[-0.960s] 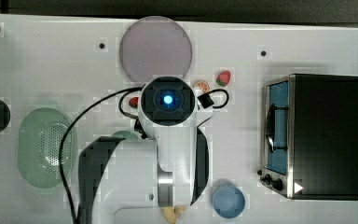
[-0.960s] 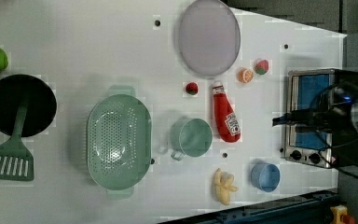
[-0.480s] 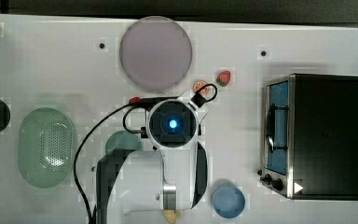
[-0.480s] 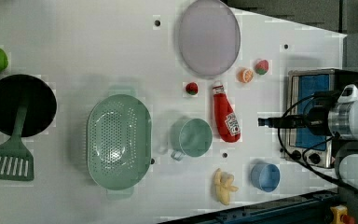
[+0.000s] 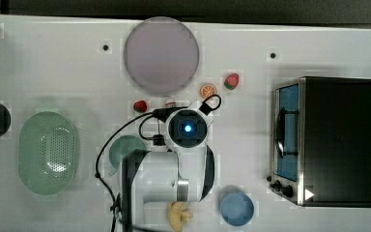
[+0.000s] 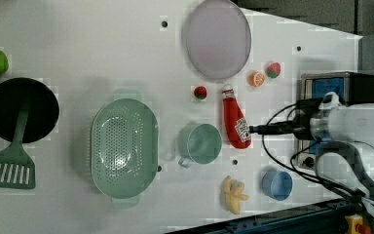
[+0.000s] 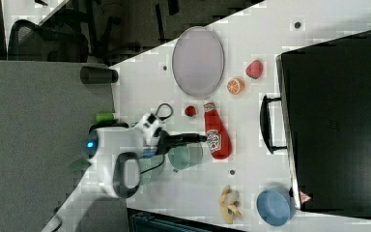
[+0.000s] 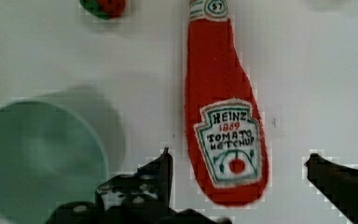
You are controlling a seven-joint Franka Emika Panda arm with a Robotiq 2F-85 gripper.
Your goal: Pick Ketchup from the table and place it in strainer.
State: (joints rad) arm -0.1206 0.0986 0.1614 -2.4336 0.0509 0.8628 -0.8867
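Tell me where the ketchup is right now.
In the left view the ketchup lies flat on the table, just right of the green cup, cap pointing toward the purple plate, with a strawberry left of its cap.

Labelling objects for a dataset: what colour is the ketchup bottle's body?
Red, clearest in the wrist view: ketchup bottle.

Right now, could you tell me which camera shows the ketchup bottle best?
The wrist view: the ketchup bottle lies close, label readable. The left and right views show it whole but small; in the top view the arm covers it.
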